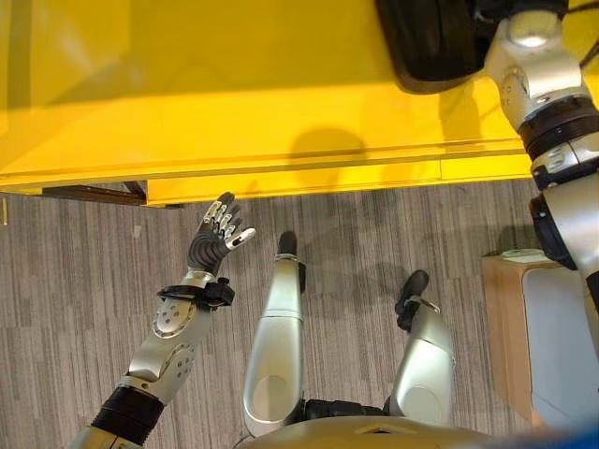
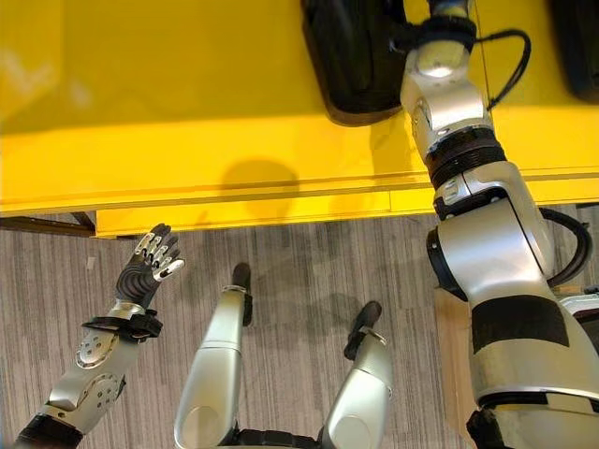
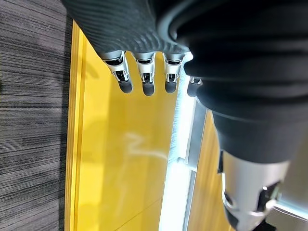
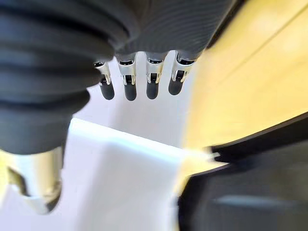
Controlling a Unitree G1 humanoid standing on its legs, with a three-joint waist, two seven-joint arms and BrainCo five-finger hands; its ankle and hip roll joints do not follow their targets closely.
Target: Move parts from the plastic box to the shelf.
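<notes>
Both hands are empty with straight fingers: left hand (image 1: 217, 238) below the yellow shelf's (image 1: 281, 112) edge, right hand (image 4: 144, 82) over it.

Bright glossy yellow shelf surface (image 1: 234, 84), uniform in colour, with a paler yellow front lip (image 1: 281, 178) along the near edge. Black curved moulded part (image 2: 351, 56) resting on the yellow, plain, without pattern. Grey carpeted floor (image 1: 75, 281) streaked in fine lighter and darker lines. Light tan wooden-looking box edge (image 1: 501, 327) at the right side, holding a pale grey-white panel (image 1: 562, 346). Left hand (image 1: 220, 234): dark ribbed cover, silver fingers tipped in black. Right hand (image 4: 144, 82): same dark ribbed cover, silver fingers with dark tips, seen against white and yellow.
</notes>
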